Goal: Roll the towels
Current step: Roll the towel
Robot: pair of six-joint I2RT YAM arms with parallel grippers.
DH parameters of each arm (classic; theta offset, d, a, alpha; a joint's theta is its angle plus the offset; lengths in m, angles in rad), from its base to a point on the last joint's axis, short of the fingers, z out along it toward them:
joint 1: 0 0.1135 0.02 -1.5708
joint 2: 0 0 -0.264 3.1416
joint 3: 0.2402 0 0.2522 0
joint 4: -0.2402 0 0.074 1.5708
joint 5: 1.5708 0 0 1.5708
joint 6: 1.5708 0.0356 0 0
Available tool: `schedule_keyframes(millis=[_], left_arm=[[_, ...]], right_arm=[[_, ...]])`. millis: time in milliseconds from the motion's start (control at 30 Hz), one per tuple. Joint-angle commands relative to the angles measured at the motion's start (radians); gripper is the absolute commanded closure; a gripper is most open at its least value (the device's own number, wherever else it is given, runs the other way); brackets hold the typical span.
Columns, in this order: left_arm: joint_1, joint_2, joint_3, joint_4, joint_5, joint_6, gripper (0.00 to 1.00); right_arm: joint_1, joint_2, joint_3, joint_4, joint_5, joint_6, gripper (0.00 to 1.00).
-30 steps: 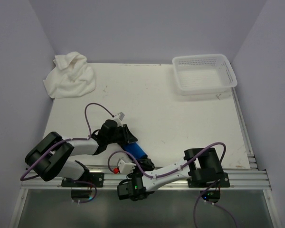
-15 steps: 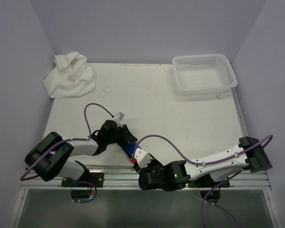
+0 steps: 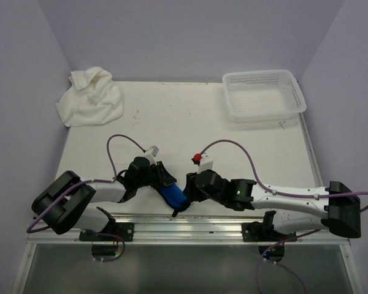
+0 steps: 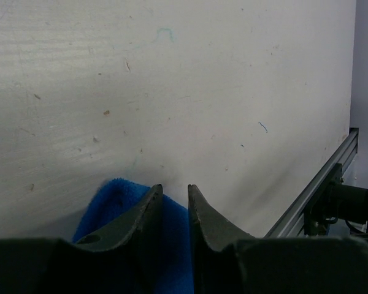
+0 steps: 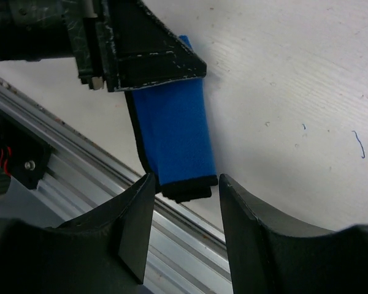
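Blue towel [image 3: 173,197]: small, folded narrow, flat on table [image 3: 190,122] at near edge, just beside alu rail [image 3: 221,222].
L gripper [image 4: 175,188]: jaws nearly together, thin gap w/ blue cloth in it; pinching towel's far end.
R gripper [image 5: 185,179]: jaws spread, flanking towel's near end; contact can't be told.
White towel [image 3: 89,101]: crumpled heap, far-left corner, well apart.
Basket [image 3: 257,73]: far right.
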Motion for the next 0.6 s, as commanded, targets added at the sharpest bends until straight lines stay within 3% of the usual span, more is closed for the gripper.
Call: schedule_keyframes(millis=[0, 567], left_arm=[[0.005, 0.022, -0.054, -0.114, -0.088, 0.023, 0.72], [0.004, -0.020, -0.124, -0.096, -0.100, 0.010, 0.75]], right_arm=[[-0.049, 0.049, -0.029, 0.083, -0.124, 0.108, 0.50], [-0.079, 0.288, -0.074, 0.253, -0.236, 0.169, 0.44]])
